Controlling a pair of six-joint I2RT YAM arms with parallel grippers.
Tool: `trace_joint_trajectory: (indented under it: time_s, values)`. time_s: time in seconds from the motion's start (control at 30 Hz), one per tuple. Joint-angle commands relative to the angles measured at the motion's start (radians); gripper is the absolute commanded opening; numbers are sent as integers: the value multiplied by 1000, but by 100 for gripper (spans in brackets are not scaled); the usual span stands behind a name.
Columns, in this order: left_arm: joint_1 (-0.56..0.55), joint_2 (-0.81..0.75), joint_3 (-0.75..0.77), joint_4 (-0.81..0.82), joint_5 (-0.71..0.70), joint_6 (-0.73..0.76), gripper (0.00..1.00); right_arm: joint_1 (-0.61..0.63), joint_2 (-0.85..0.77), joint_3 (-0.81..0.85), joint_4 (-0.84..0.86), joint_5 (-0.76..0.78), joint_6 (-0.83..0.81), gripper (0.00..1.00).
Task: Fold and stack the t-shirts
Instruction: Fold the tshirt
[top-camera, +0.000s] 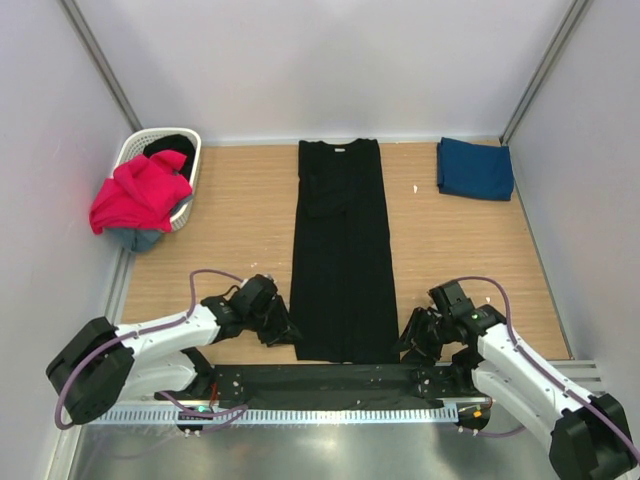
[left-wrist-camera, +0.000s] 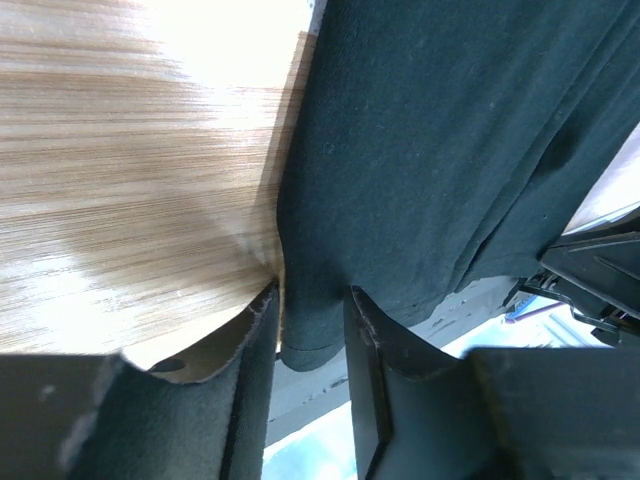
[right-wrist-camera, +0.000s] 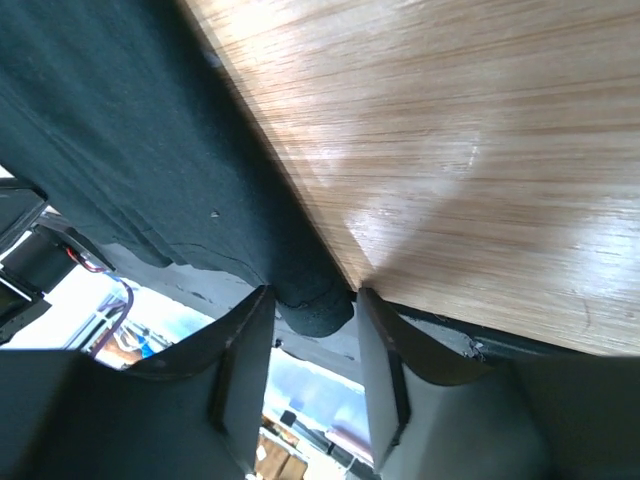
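Note:
A large black t-shirt lies folded into a long narrow strip down the middle of the wooden table, collar at the far end. My left gripper is at its near left hem corner and my right gripper at its near right corner. In the left wrist view the jaws stand open around the bunched hem corner of the black cloth. The right wrist view shows the same: open jaws with the black cloth's corner between them. A folded navy t-shirt lies far right. A magenta-red t-shirt spills over the basket.
The white lattice basket stands at the far left corner, with dark cloth inside and a bluish cloth under the red shirt. Grey walls close in the table on three sides. The near table edge and metal rail run just on the near side of both grippers.

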Motion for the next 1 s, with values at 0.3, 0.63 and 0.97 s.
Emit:
trace_joint_trajectory:
  time_s: [0.3,0.63,0.97]
  values:
    - [-29,74,-7,-47,-58,16,0,7,91,-33,67,45,-42,13]
    - [-27,20,160,-191,-113,71,0,7,131,125,107,45,-36,1]
    - [95,37,358,-230,-137,183,0,6,274,355,161,60,-57,1]
